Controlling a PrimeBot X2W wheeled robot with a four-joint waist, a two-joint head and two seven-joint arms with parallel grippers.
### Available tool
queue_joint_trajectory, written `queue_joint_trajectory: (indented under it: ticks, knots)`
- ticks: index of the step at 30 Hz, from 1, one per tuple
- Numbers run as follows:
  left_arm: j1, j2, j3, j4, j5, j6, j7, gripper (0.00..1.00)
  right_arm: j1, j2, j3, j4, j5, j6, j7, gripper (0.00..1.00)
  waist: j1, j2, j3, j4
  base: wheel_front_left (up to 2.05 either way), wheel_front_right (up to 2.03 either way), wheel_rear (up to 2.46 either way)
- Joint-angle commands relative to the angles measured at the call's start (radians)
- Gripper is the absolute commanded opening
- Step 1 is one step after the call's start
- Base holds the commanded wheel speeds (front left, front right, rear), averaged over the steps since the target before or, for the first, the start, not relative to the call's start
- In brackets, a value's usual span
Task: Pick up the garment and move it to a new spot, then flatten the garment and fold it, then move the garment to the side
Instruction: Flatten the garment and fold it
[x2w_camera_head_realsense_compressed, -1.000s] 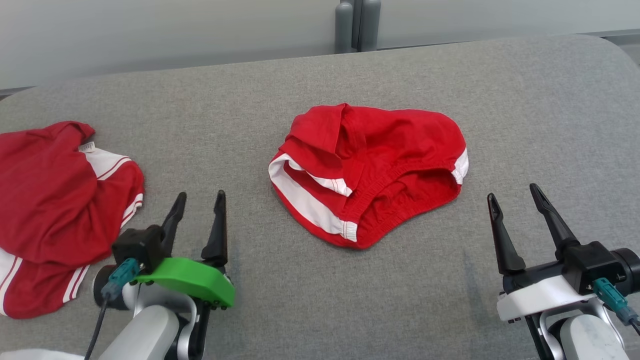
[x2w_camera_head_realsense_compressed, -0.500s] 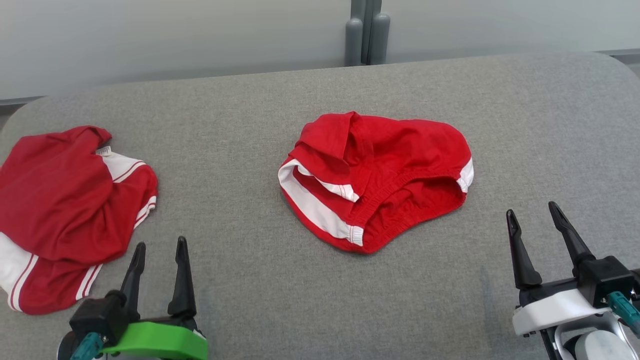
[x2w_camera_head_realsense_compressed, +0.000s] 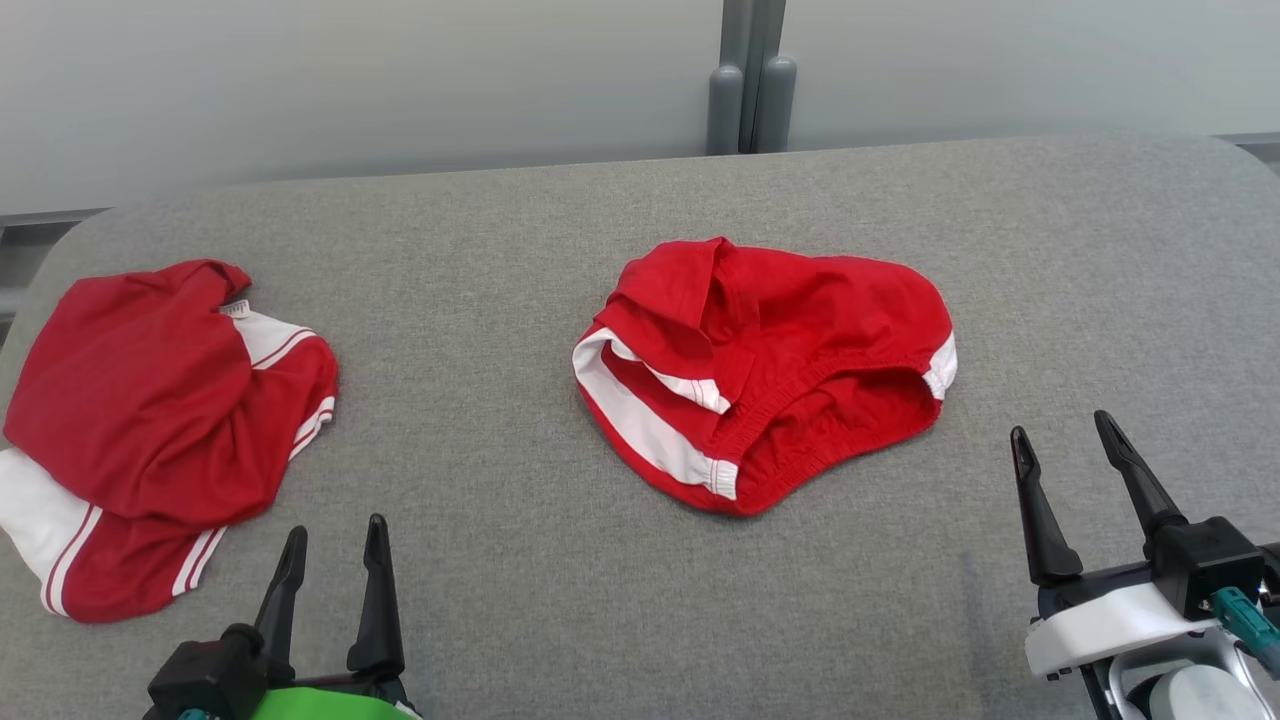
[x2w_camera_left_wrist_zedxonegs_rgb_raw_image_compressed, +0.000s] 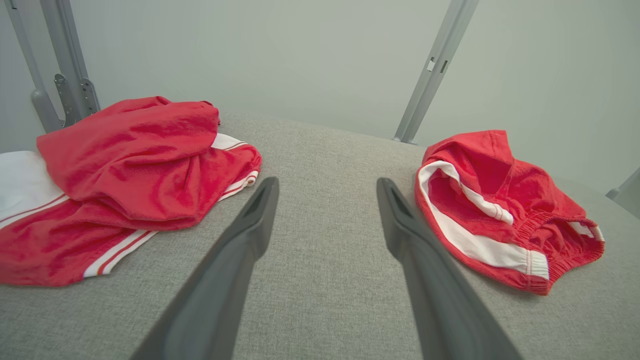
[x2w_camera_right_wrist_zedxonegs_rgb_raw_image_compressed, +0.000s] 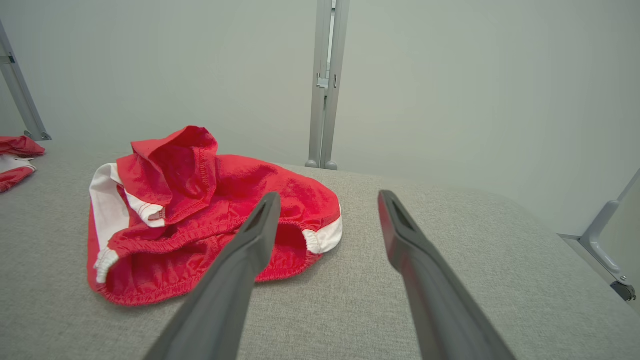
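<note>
Garment (x2w_camera_head_realsense_compressed: 765, 375) crumpled, left end effector (x2w_camera_head_realsense_compressed: 337, 527), right end effector (x2w_camera_head_realsense_compressed: 1060, 425) — both spread wide

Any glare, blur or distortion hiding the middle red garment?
Head view: soft even light, no glare; the crumpled red garment with white side stripes is sharp on the grey fabric tabletop. Left wrist view: wide-angle bending, jaws blurred up close. Right wrist view: same blur on the jaws, garment stitching crisp.
</note>
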Motion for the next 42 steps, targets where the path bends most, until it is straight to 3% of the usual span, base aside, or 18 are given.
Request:
queue_joint_trajectory:
  ticks: [1, 9, 18, 26, 33, 38, 40, 42]
  knots:
    - [0.017, -0.001, 0.009, 0.003, 0.003, -0.015, -0.003, 1.00, 0.012, -0.008, -0.004, 0.003, 0.000, 0.000, -0.003, 1.00, 0.0000, 0.0000, -0.004, 0.001, 0.00, 0.00, 0.00]
    - [-0.010, 0.006, 0.019, 0.058, 0.040, -0.093, -0.002, 1.00, 0.042, 0.003, -0.027, 0.010, 0.004, 0.000, -0.003, 1.00, 0.0000, 0.0000, -0.012, 0.006, 0.00, 0.00, 0.00]
    - [-0.024, -0.010, 0.057, 0.103, 0.060, -0.125, -0.002, 1.00, 0.037, 0.005, -0.030, 0.019, 0.003, 0.000, -0.003, 1.00, 0.0000, 0.0000, -0.011, 0.003, 0.00, 0.00, 0.00]
    - [-0.105, -0.131, -0.018, 0.150, -0.039, -0.179, 0.068, 1.00, 0.013, 0.001, -0.021, 0.015, 0.004, 0.000, -0.003, 1.00, 0.0000, 0.0000, 0.006, 0.000, 0.00, 0.00, 0.00]
    - [-0.218, -0.193, -0.144, 0.229, -0.182, -0.162, 0.251, 1.00, -0.009, 0.000, 0.001, 0.012, 0.005, 0.000, -0.003, 1.00, 0.0000, 0.0000, 0.034, -0.034, 0.00, 0.00, 0.00]
    - [-0.293, -0.197, -0.251, 0.242, -0.361, -0.106, 0.321, 1.00, -0.025, 0.002, 0.000, 0.013, 0.006, 0.000, -0.003, 1.00, 0.0000, 0.0000, 0.057, -0.076, 0.00, 0.00, 0.00]
    - [-0.330, -0.196, -0.302, 0.245, -0.355, -0.088, 0.322, 1.00, -0.025, 0.004, -0.003, 0.015, 0.007, 0.000, -0.003, 1.00, 0.0000, 0.0000, 0.063, -0.088, 0.00, 0.00, 0.00]
    - [-0.397, -0.196, -0.378, 0.277, -0.269, -0.066, 0.317, 1.00, -0.028, 0.008, -0.008, 0.018, 0.012, 0.000, -0.003, 1.00, 0.0000, 0.0000, 0.072, -0.105, 0.00, 0.00, 0.00]
